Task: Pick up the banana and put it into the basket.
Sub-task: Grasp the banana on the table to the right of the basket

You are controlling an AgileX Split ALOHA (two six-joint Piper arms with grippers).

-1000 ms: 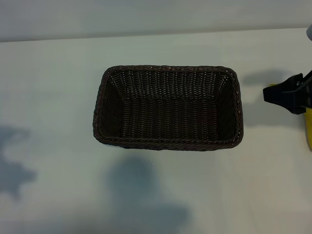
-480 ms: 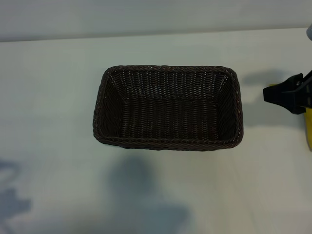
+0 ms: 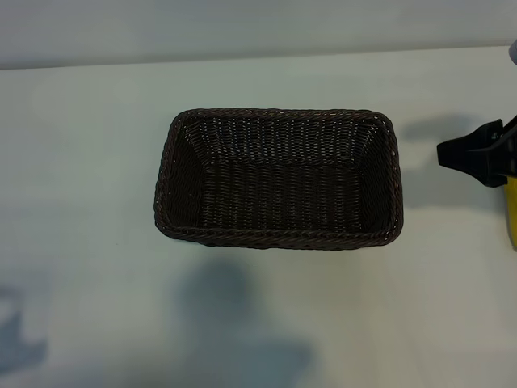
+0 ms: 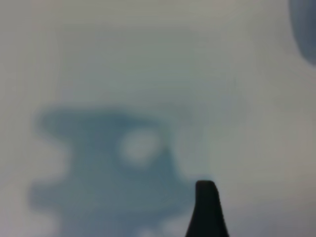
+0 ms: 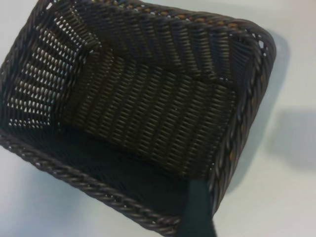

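While only a yellow sliver of the banana (image 3: 512, 212) shows, cut off at the exterior frame's right edge beside the open-jawed right gripper (image 3: 472, 153), the basket (image 3: 277, 237) sits mid-frame unmoved, and the shadow at lower left has shrunk.

Black gripper parts, with a touch of yellow

The right gripper (image 3: 485, 153) shows as matte black, angular, clamp-like pieces at the exterior view's right edge, with a bright yellow strip just below them. Each wrist view shows one dark fingertip: the left arm's (image 4: 206, 210) tapered with a rounded end, the right arm's (image 5: 197, 210) broader and straight-sided.
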